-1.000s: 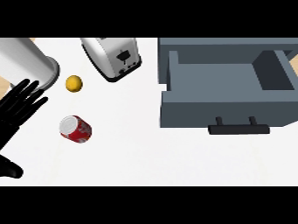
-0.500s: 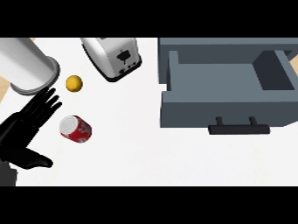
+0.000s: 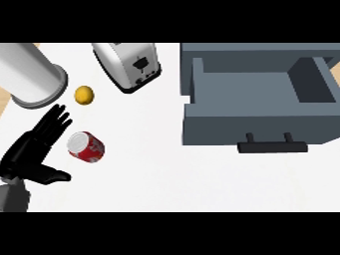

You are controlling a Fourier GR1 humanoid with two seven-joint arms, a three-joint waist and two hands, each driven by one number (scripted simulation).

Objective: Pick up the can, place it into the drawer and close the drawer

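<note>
one view, head view: everything below is read from it.
left hand (image 3: 31,149): open, fingers straight toward one o'clock, thumb out toward four, just at nine o'clock of the can, not yet around it.
right hand: not in view.
can (image 3: 86,147): red, standing on the white counter (image 3: 158,174), apart from the drawer.
drawer (image 3: 264,97): open, at three o'clock of the can.
step: wrap fingers and thumb round the can's middle before lifting.
</note>
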